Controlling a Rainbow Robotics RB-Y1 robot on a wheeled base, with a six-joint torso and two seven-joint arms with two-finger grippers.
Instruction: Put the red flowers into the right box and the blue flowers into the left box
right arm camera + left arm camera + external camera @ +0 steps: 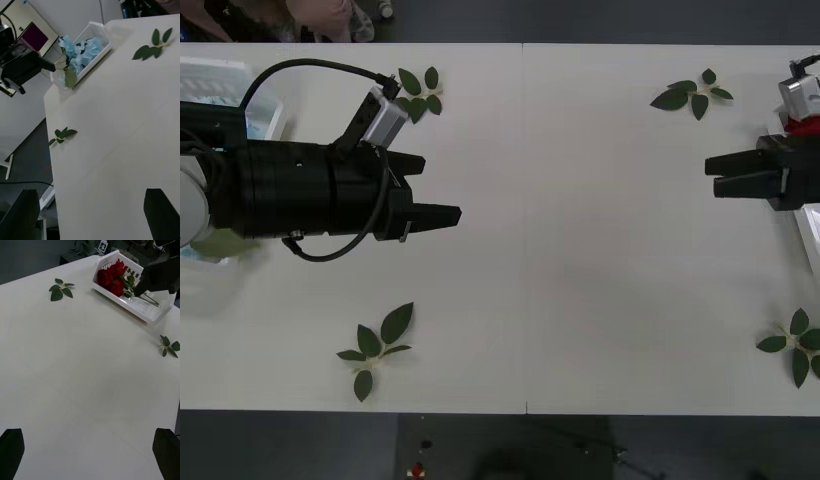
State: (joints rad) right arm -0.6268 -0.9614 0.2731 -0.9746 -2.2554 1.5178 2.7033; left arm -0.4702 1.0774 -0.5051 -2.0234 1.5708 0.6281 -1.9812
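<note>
Red flowers (pixel 112 276) in right box (pixel 150 313)

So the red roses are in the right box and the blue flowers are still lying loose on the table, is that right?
Not quite. The red flowers are in the right box, but the blue flowers already lie inside the left box, as the right wrist view shows.

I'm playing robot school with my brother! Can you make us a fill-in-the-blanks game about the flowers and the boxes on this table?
1. The red flowers lie in the ____ box.
2. The flowers in the left box are ____.
3. Loose on the table lie four sprigs of green ____.
4. The left gripper and right gripper both have ____ fingers.

Missing words: right; blue; leaves; open
</note>
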